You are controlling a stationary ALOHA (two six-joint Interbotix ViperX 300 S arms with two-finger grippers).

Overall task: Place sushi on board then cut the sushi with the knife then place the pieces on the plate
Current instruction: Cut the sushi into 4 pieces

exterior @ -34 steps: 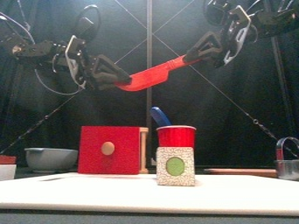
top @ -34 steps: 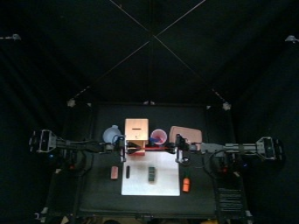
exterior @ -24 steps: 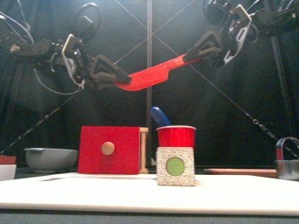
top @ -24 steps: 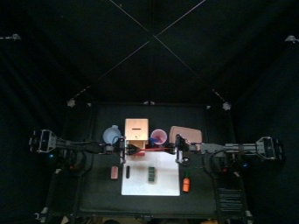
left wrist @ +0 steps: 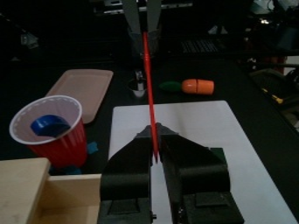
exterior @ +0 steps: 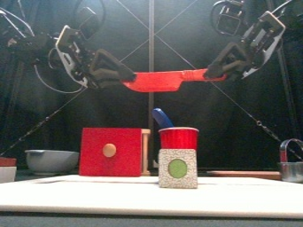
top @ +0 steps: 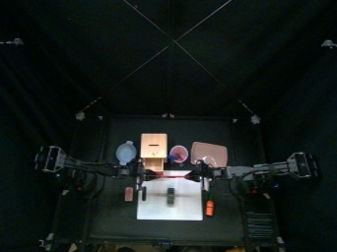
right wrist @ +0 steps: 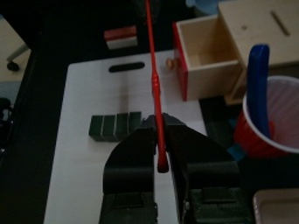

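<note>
The front view shows the left pincer and right pincer clenched on opposite ends of the red knife, held level high above the desk. The right wrist view shows the sushi roll lengthwise on the white board. The red cup and wooden box stand just behind.

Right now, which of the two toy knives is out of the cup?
The red knife, held aloft between left gripper and right gripper; the blue knife stands in the red cup.

Blue knife mostly inside red cup
</note>
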